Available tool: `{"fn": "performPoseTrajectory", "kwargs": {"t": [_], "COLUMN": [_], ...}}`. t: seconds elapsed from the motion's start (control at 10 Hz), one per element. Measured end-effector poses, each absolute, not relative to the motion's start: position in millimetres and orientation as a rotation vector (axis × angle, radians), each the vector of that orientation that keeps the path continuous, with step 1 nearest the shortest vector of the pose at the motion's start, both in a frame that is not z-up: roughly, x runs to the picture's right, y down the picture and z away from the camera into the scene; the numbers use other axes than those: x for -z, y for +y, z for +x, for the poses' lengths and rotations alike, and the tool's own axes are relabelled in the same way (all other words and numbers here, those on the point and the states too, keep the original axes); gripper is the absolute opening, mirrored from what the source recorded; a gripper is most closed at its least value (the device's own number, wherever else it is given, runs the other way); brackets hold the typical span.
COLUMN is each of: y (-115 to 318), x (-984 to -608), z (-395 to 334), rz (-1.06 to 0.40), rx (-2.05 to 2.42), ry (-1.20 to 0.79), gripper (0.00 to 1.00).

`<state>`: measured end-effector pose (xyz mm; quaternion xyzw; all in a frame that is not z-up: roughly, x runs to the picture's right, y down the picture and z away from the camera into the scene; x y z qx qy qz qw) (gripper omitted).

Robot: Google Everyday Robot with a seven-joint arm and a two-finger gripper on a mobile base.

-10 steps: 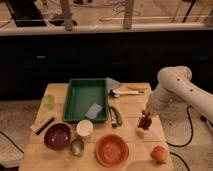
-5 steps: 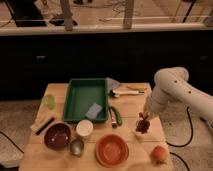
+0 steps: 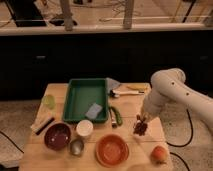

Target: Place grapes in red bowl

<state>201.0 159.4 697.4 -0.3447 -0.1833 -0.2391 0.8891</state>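
Gripper (image 3: 142, 120) pinching the grapes (image 3: 140, 128), hanging well above the table (image 3: 131, 105) toward its right side. Pick-up done, judging by the lifted bunch. Remaining: carrying left and nearer to the red bowl (image 3: 112, 150), sitting empty at the near edge, then releasing inside.

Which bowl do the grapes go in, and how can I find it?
Start at the wooden table and go to its front edge. The red bowl sits there in the middle, left of the orange fruit, with the gripper and grapes up to its right. Unlike the dark purple bowl further left, it is bright orange-red and wider.
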Motion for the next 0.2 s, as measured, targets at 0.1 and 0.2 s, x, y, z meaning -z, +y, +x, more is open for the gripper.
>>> {"fn": "performPoseTrajectory", "kwargs": {"t": [0.1, 0.2], "y": [162.4, 165.1], "x": [-694.8, -693.1], "z": [197.6, 195.1], "rz": [-0.718, -0.721], "rx": [0.506, 0.512], "ry": [-0.385, -0.388], "gripper": [0.02, 0.02]}}
